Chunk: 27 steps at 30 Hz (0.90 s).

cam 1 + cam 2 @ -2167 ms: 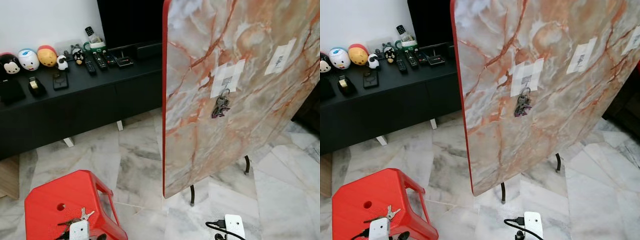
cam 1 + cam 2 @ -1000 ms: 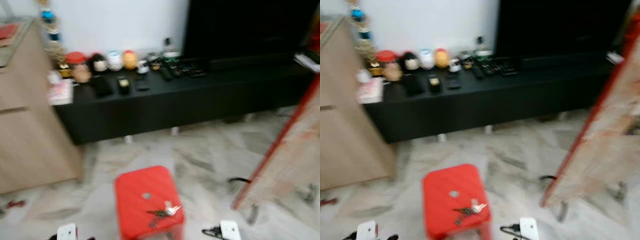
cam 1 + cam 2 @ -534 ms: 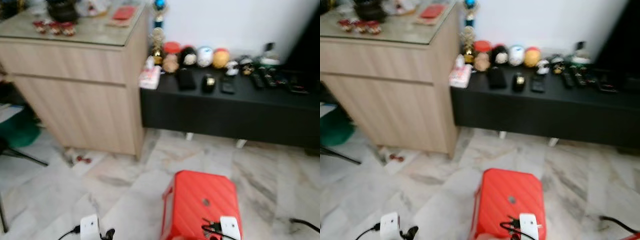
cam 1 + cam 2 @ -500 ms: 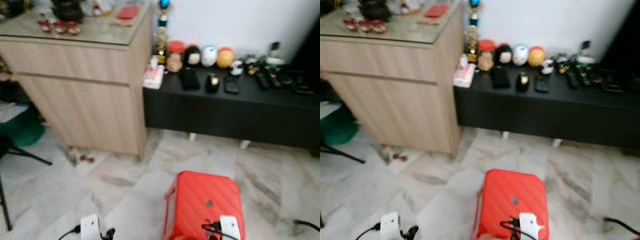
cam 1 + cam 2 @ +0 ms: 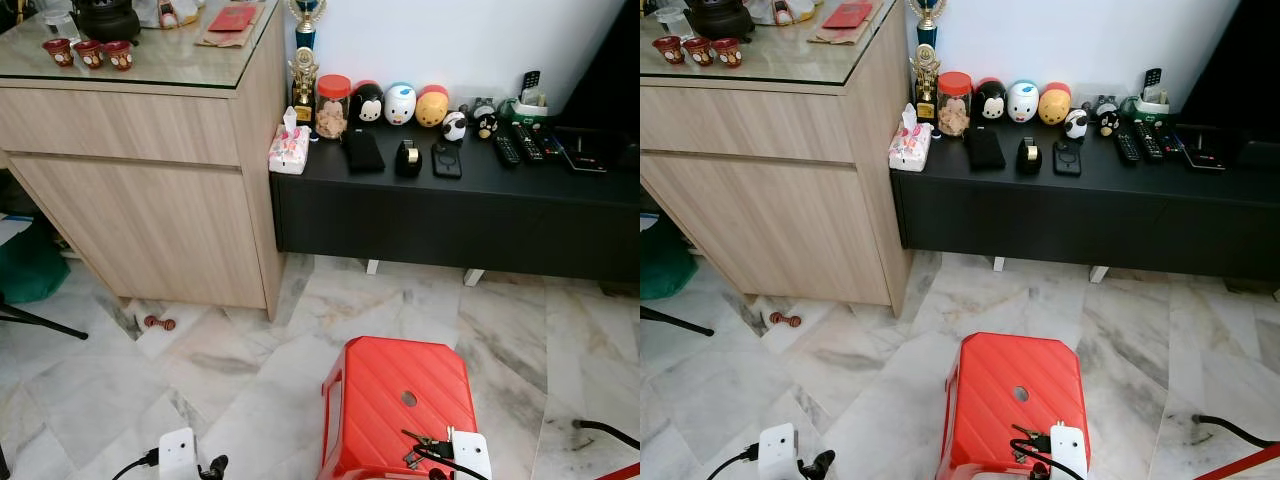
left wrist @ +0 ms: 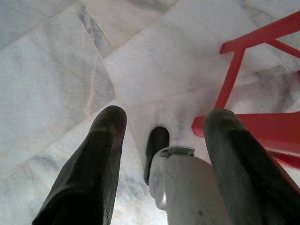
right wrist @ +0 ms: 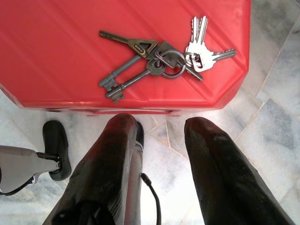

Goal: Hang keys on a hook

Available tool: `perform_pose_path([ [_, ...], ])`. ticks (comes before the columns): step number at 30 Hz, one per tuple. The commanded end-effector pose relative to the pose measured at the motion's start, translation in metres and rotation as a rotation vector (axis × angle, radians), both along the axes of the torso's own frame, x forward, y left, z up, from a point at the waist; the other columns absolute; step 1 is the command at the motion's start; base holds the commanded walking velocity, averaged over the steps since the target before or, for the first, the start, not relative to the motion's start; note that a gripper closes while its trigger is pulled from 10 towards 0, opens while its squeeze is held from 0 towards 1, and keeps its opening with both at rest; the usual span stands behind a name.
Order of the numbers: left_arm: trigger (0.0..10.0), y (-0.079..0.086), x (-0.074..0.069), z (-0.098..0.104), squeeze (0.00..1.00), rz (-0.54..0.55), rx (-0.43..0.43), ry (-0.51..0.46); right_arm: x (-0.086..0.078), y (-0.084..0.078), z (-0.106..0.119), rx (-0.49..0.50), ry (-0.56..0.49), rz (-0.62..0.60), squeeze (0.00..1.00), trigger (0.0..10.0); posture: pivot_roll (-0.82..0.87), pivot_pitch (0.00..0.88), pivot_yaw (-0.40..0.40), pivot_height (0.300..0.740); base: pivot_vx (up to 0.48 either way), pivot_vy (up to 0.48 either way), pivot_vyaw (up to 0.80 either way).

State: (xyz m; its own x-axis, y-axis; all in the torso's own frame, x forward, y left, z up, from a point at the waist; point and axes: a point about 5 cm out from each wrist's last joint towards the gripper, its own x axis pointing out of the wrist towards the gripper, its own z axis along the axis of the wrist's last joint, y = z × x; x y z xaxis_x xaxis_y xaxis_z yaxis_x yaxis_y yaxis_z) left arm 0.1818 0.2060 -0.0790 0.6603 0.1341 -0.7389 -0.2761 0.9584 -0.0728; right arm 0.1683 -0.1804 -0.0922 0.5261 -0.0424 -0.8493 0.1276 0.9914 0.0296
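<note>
Step in hand: picking up the keys (image 7: 161, 58), judged from the right arm hanging just off the stool (image 5: 390, 400) that carries them.
Keys: a bunch on one ring, dark long-shanked keys fanned to one side and silver keys to the other, lying flat on the stool's red top close to its near edge.
Stool: low, red plastic with a ribbed top, standing on the marble floor (image 5: 230, 360) in front of the black bench (image 5: 450, 195).
Right gripper (image 7: 157, 129): fingers spread with a clear gap between them, nothing held, poised over the floor just short of the stool's edge with the keys ahead of the fingertips.
Left gripper (image 6: 164, 124): fingers apart and empty, hanging idle over the floor beside the stool's legs.
Hook: no hook can be made out in these views.
How to do it well: the keys lie flat, so the right gripper likely needs to reach forward over the edge and come down on the ring, where the metal stacks highest.
Risk: fingers closing on a single key blade may let the bunch swing or slide off the smooth plastic.
</note>
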Motion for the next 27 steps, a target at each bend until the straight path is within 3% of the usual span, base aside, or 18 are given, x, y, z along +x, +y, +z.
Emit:
perform_pose_path([
  [1,10.0,-0.0004,-0.0084,-0.0045,0.00,0.000,-0.006,0.034,-0.0030,-0.0023,-0.0011,0.000,0.010,-0.017,0.00,10.0,0.13,0.099,-0.044,0.740,0.000,0.000,0.00],
  [27,10.0,0.0001,-0.0087,-0.0045,0.00,-0.001,-0.005,0.034,-0.0029,-0.0024,-0.0011,0.000,0.010,-0.016,0.00,10.0,0.13,0.102,-0.046,0.740,0.000,0.000,0.00],
])
